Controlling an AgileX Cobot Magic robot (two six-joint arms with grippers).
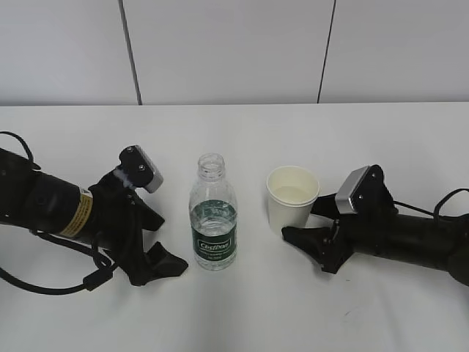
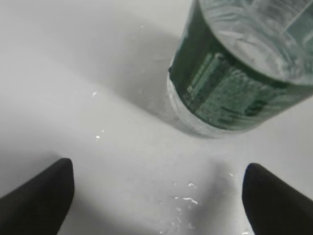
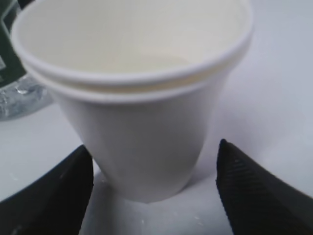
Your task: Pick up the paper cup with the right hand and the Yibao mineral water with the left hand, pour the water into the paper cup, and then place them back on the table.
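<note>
Low in the exterior frame, the left hand (image 1: 150, 242) at lower left and the right hand (image 1: 304, 227) at lower right rest on the white table (image 1: 242, 308), both claws spread wide and gripping nothing. Between them at centre stands the uncapped Yibao mineral water (image 1: 213, 213), upright, water (image 1: 213, 216) reaching about the label's top. Right of it stands the paper cup (image 1: 292, 198), between the right fingertips, its cream inside showing pale liquid near the bottom.
</note>
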